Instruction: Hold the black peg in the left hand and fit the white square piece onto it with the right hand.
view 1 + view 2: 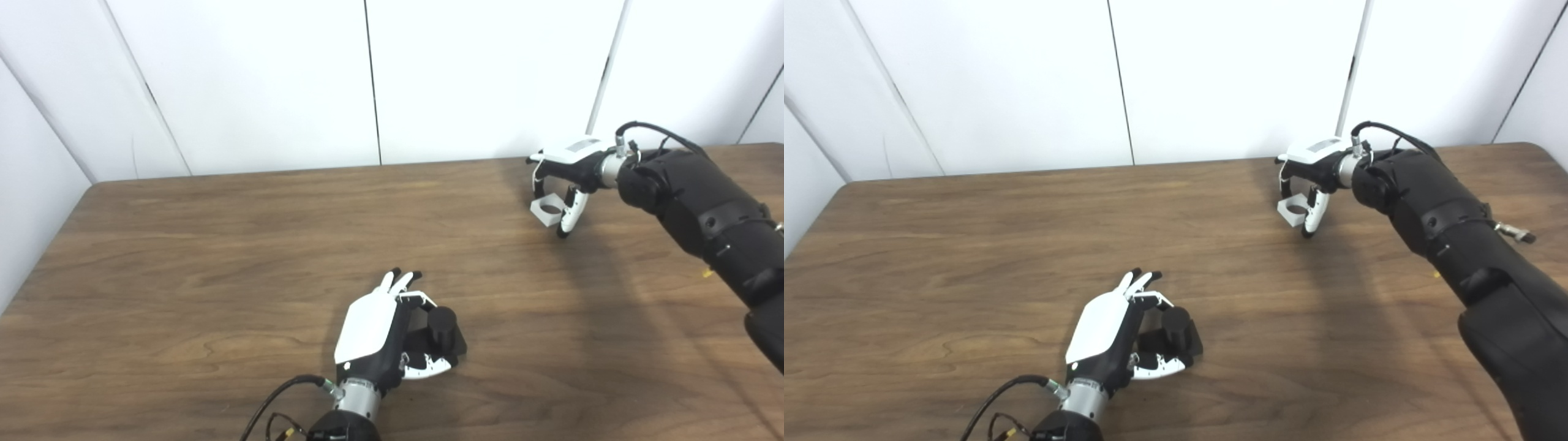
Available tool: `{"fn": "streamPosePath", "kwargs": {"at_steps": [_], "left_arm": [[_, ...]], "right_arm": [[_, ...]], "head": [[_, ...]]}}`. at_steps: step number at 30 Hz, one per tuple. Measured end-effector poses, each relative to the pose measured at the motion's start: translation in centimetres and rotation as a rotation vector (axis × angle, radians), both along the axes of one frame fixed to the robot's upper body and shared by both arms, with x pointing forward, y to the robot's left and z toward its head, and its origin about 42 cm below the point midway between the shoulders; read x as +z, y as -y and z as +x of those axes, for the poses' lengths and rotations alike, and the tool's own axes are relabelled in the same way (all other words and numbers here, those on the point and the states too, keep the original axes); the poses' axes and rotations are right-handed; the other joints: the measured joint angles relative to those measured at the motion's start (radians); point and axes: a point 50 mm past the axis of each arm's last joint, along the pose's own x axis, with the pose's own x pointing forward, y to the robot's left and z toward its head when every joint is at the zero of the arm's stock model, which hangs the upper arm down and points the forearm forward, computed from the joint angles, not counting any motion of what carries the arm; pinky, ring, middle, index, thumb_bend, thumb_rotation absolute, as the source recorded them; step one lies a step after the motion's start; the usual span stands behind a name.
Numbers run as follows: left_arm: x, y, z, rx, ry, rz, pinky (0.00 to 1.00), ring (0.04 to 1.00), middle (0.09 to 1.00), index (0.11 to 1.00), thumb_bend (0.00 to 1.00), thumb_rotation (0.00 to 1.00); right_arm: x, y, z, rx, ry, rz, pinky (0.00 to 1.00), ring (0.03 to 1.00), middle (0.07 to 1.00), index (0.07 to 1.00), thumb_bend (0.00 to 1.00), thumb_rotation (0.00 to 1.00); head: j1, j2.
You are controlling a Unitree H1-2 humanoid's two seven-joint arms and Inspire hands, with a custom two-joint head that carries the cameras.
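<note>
Near the tabletop's (184, 245) front edge, the left hand (380, 331) curls loosely around one black peg (442, 327), a short cylinder standing upright on its flat base. Far right, the right hand (566, 177) pinches one white square piece (548, 209), its round hole facing up. Both views agree; the right eye view shows more of the right arm.

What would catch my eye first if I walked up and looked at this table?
Probably the big black right arm reaching to the far right of the wooden table, its right hand curling its fingers around a white square piece with a round hole. Then, near the front, the left hand cupped beside a black peg.
</note>
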Motion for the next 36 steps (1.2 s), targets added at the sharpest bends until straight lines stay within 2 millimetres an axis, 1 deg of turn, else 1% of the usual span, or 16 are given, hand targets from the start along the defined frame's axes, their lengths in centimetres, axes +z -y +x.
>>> {"fn": "streamPosePath", "kwargs": {"at_steps": [36], "left_arm": [[0.01, 0.2, 0.05, 0.004, -0.004, -0.007, 0.96, 1.0, 0.94, 0.491, 0.52, 0.06]], "right_arm": [[0.0, -0.09, -0.07, 0.032, 0.016, 0.015, 1.0, 1.0, 0.943, 0.489, 0.52, 0.14]], "head": [[0.005, -0.003]]}}
